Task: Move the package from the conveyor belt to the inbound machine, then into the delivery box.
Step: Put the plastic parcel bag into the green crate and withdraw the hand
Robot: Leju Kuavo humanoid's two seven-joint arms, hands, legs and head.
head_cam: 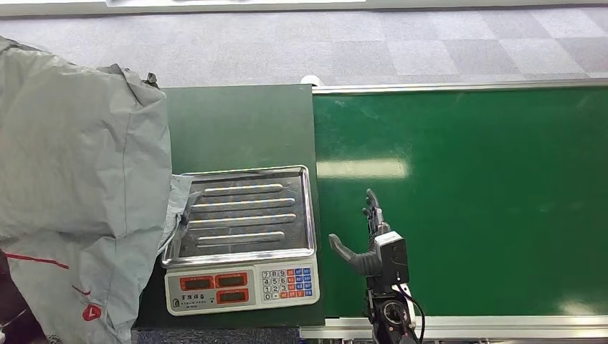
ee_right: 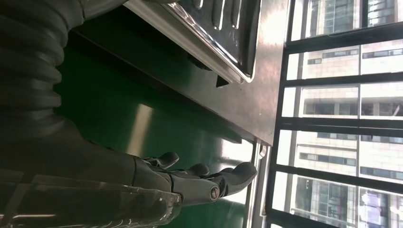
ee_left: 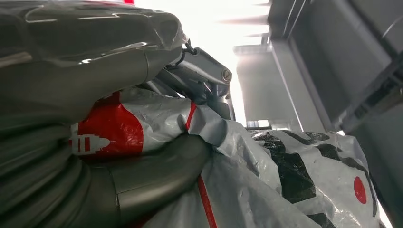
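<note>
On your left, the crinkled grey plastic mailer package with red markings hangs beside the steel-trayed weighing scale, one corner touching the tray edge. The left hand grips it, thumb and fingers closed into the film. The risk I'd judge: slick film slipping, or the bag snagging the tray. Over the green conveyor belt, the right hand is spread, holding nothing.
</note>
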